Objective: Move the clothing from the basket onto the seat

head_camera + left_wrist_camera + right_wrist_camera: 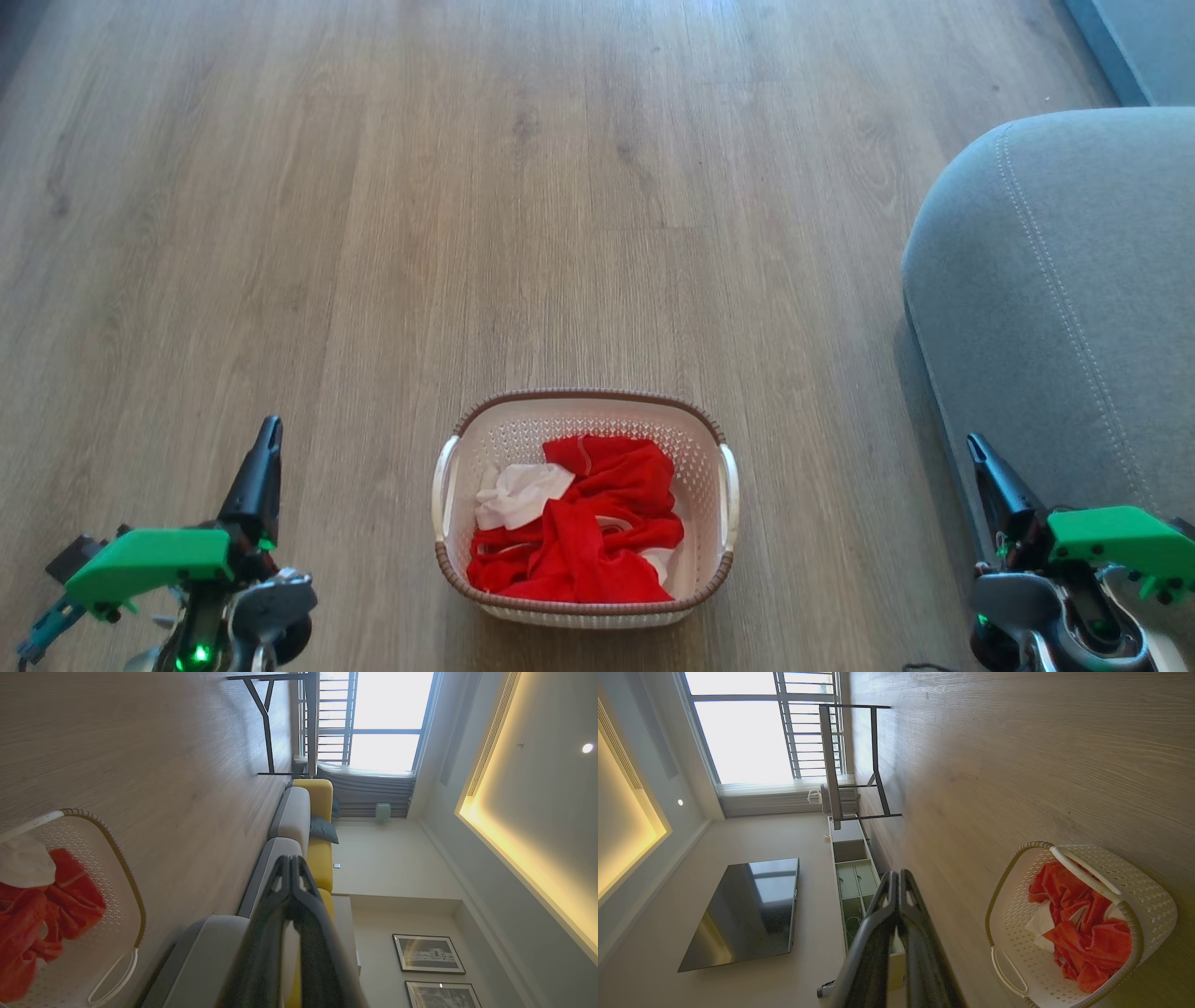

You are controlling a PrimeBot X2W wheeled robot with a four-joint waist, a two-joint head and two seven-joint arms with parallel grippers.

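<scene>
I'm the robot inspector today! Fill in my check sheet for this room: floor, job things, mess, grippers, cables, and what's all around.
Surface: pale wood floor.
Job's things: basket on the floor between the arms, holding red clothing and a white cloth; grey-blue seat on the robot's right, no clothing on the part shown.
Clutter: nothing seen.
Grippers: left gripper and right gripper both shut, holding nothing, apart from the basket.
Cables: maybe a thin dark wire by the right arm, at the head view's bottom edge.
Surroundings: window, television, dark-legged table, yellow sofa, framed pictures.
</scene>
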